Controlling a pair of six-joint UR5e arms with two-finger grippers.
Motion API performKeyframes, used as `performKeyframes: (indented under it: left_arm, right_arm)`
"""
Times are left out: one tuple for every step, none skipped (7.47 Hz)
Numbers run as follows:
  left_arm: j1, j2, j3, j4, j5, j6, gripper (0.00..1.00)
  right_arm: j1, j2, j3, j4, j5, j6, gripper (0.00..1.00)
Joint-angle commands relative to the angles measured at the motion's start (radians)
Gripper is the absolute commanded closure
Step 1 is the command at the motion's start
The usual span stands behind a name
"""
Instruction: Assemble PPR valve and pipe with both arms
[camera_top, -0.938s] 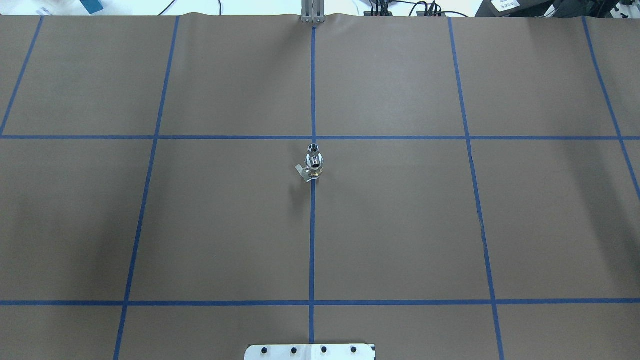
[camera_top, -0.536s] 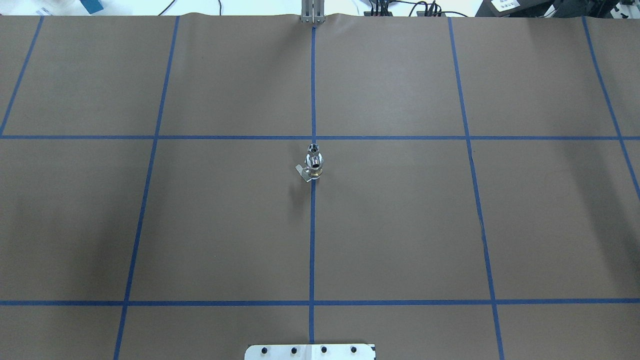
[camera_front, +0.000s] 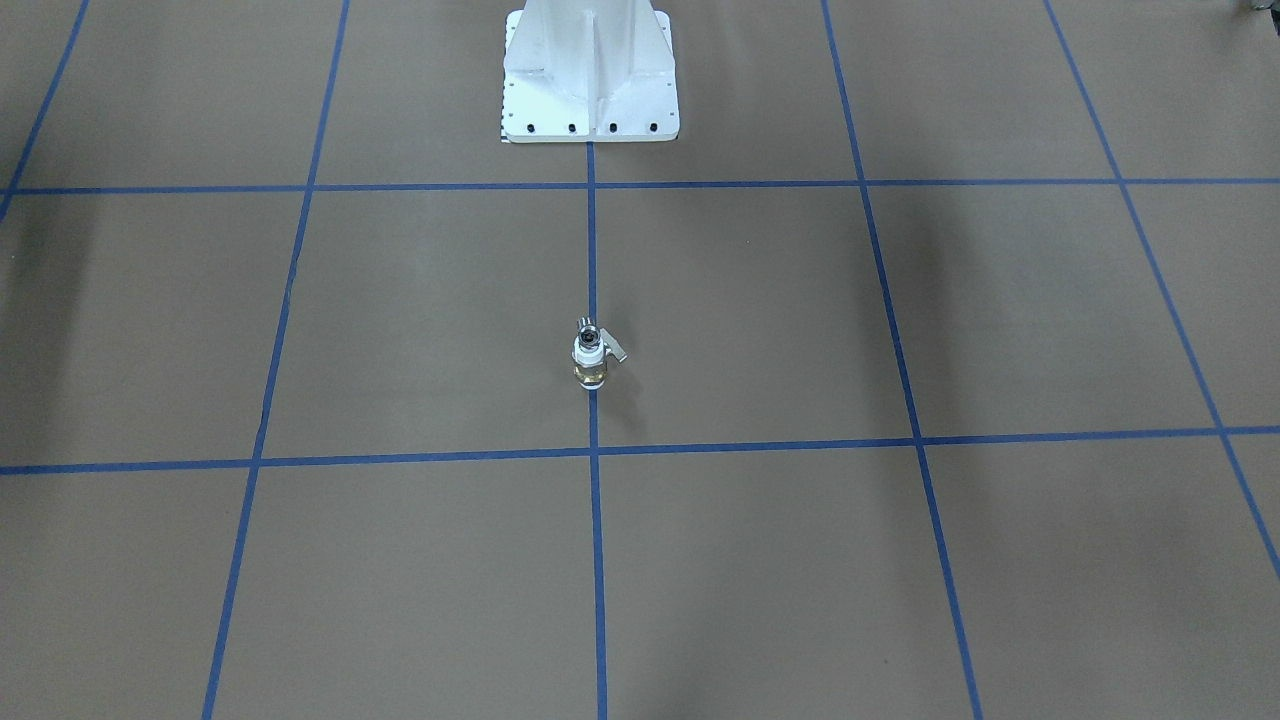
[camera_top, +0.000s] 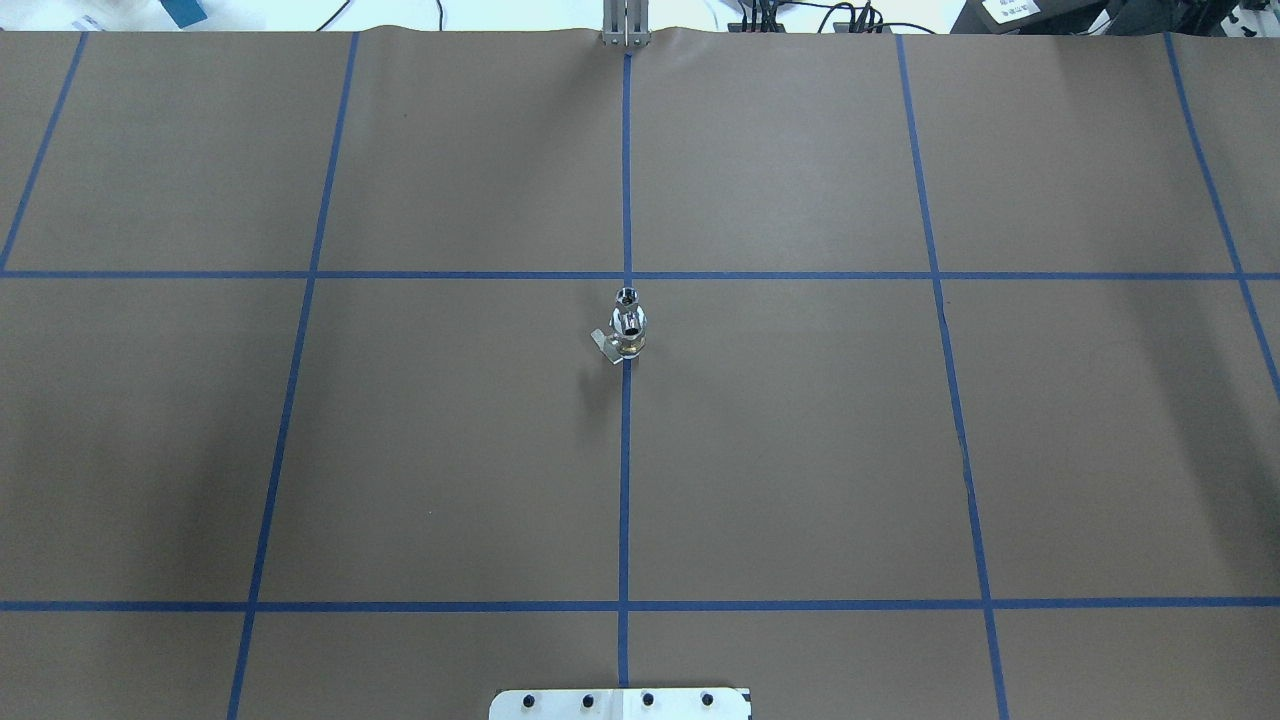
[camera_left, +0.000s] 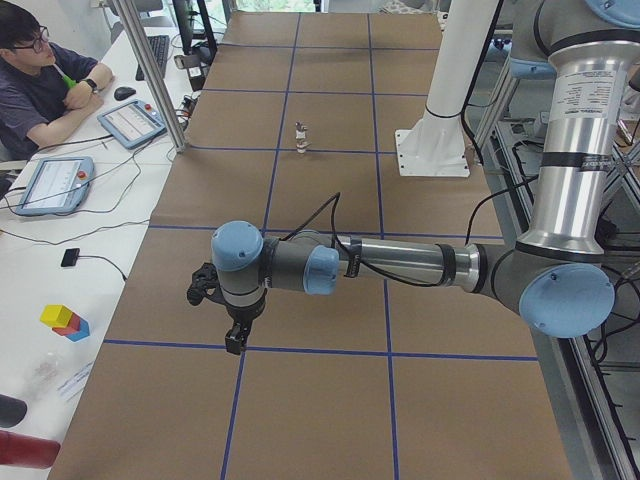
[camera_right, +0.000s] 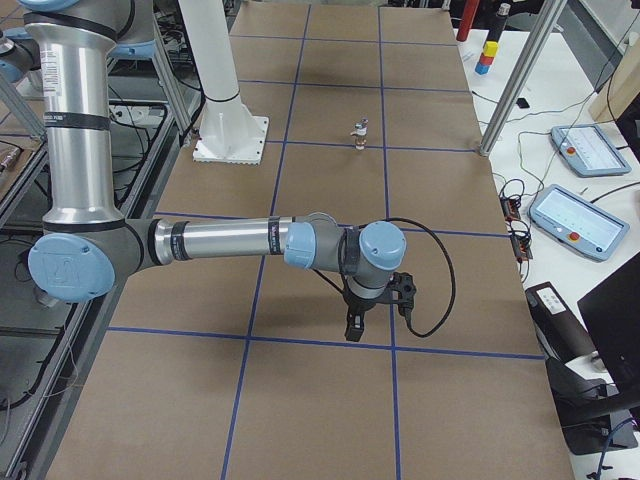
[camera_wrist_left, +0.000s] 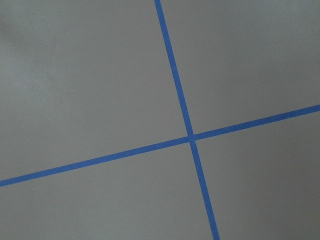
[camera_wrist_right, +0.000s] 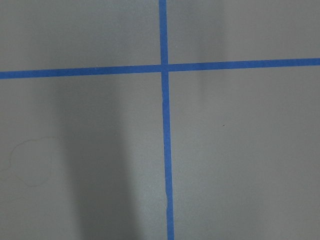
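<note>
Left gripper (camera_left: 235, 343) and right gripper (camera_right: 353, 330) hang low over the blue tape grid (camera_wrist_left: 190, 138) at opposite table ends. Whether the fingers are apart or together cannot be told for either. The PPR valve (camera_front: 590, 362) stands upright on the centre tape line, well apart from both, with the pipe (camera_front: 587, 329) seated on top; assembly appears complete. Route any arm motion outward, never across centre, as the stack likely tips easily. Beyond it, the aluminium post (camera_top: 625, 22) marks the far edge.

PPR valve (camera_front: 589, 366) x1, pipe (camera_top: 627, 298) x1, arms (camera_left: 400, 265) x2, base (camera_front: 590, 90) x1, operator (camera_left: 40, 85) x1
</note>
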Motion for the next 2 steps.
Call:
performKeyframes:
  left_arm:
    - [0.000,0.000,-0.001,-0.002,0.000,0.001,0.00]
    - [0.000,0.000,0.000,-0.002,0.000,0.001,0.00]
  right_arm:
    - [0.000,-0.001,0.001,0.000,0.002,0.000,0.00]
    - [0.000,0.000,0.001,0.000,0.002,0.001,0.00]
